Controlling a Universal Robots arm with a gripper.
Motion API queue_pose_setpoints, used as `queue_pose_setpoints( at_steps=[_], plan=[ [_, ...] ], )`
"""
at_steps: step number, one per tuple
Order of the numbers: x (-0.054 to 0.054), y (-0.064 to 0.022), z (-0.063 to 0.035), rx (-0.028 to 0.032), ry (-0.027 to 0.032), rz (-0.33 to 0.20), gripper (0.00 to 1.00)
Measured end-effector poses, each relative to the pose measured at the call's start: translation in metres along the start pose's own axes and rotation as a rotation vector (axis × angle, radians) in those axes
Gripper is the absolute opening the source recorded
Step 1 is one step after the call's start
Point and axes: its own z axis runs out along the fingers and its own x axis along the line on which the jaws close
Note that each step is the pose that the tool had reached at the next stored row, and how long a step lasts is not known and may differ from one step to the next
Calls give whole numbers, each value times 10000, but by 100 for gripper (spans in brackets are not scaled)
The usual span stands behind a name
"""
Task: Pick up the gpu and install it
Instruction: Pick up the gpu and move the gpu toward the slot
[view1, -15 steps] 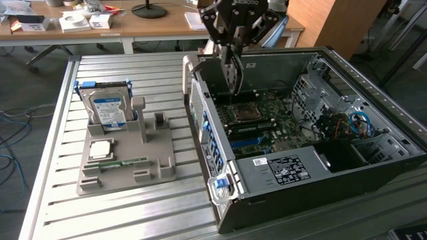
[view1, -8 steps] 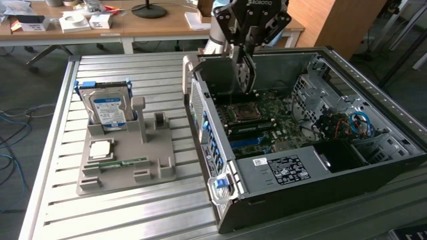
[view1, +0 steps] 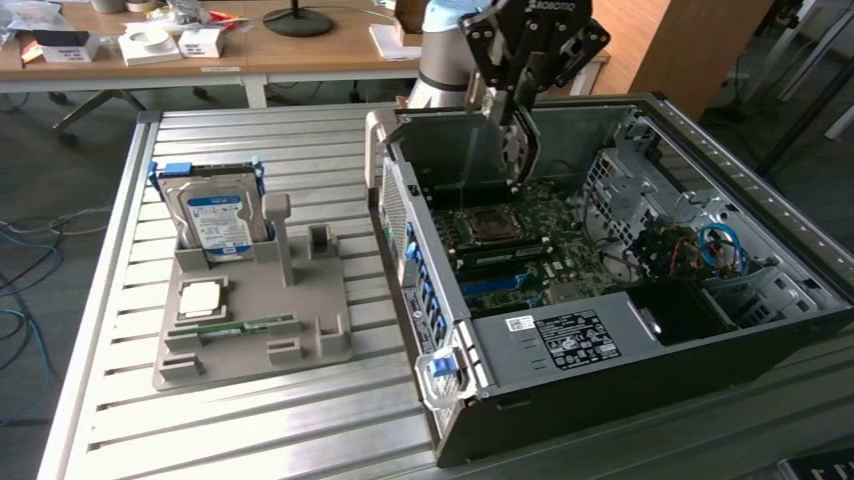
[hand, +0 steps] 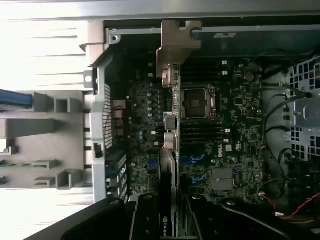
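**Gripper and card over the open chassis.** Your gripper (view1: 515, 115) hung over the open computer case (view1: 641, 390). Its fingers (hand: 145, 216) were pinched on the gpu (hand: 169, 150). The card stood edge-on to the wrist camera, inside the case walls and above the motherboard (hand: 235, 115), just beside the processor socket (hand: 199, 102). You could not tell whether its lower edge touched the board. The hard drive (view1: 218, 220) stood upright in the grey fixture (view1: 254, 335), on the exterior view's left of the case.

A robotics lab — slatted metal bench (view1: 267, 420), open computer case (view1: 601, 400), cluttered wooden desk (view1: 314, 55) behind
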Motion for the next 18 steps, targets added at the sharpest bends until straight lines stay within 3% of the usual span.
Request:
queue_pose_setpoints(
  at_steps=[18],
  plan=[
    [-683, 45, 3, -40, 4, -25, 26]
  ],
)
